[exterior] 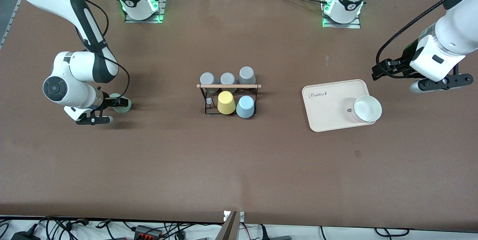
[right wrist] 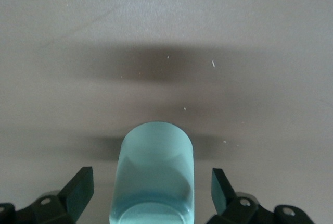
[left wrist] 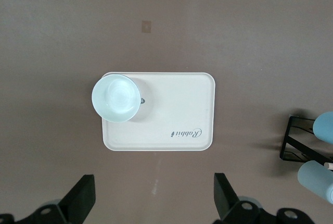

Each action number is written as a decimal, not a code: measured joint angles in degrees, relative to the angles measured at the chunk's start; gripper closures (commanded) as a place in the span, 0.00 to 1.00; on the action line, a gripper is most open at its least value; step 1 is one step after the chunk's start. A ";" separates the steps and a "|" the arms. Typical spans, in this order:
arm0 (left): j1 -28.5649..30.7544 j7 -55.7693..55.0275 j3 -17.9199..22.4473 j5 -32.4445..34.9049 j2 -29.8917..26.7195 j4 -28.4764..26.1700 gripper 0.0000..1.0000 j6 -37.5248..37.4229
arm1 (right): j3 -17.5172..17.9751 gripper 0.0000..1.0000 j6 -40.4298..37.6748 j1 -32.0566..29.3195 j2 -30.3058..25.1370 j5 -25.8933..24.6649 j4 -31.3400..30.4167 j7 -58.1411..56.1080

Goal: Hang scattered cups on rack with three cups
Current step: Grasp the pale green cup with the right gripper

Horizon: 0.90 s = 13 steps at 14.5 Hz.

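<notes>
The pale sage green cup point(exterior: 124, 105) stands upside down on the table toward the right arm's end. My right gripper point(exterior: 118, 102) is low around it, open. In the right wrist view the cup point(right wrist: 154, 166) stands between the two fingers point(right wrist: 78, 187) with a gap on each side. The black wire rack point(exterior: 228, 100) with a wooden rod stands mid-table. The light blue cup point(exterior: 245, 106) sits on its nearer row beside a yellow cup point(exterior: 226, 102). My left gripper point(exterior: 381, 69) hangs open and empty over the table by the tray; the rack point(left wrist: 299, 140) shows at this view's edge.
Three grey cups point(exterior: 227, 78) fill the rack's farther row. A cream tray point(exterior: 325, 107) toward the left arm's end carries a white bowl point(exterior: 368, 108) at its nearer corner. The left wrist view shows the tray point(left wrist: 177, 107) and the bowl point(left wrist: 115, 98).
</notes>
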 measured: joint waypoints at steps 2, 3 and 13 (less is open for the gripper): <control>0.34 0.00 0.00 -0.19 0.00 0.00 0.00 0.00 | 0.00 0.00 -0.01 0.00 -0.47 0.00 -0.31 0.00; 0.36 0.00 0.00 -0.25 0.00 0.00 0.00 0.00 | 0.00 0.00 -0.02 0.00 -0.74 0.00 -0.54 0.00; 0.29 0.18 -0.28 0.14 0.00 0.00 0.00 -0.03 | 0.00 0.74 -3.39 0.06 -1.89 0.00 0.12 0.00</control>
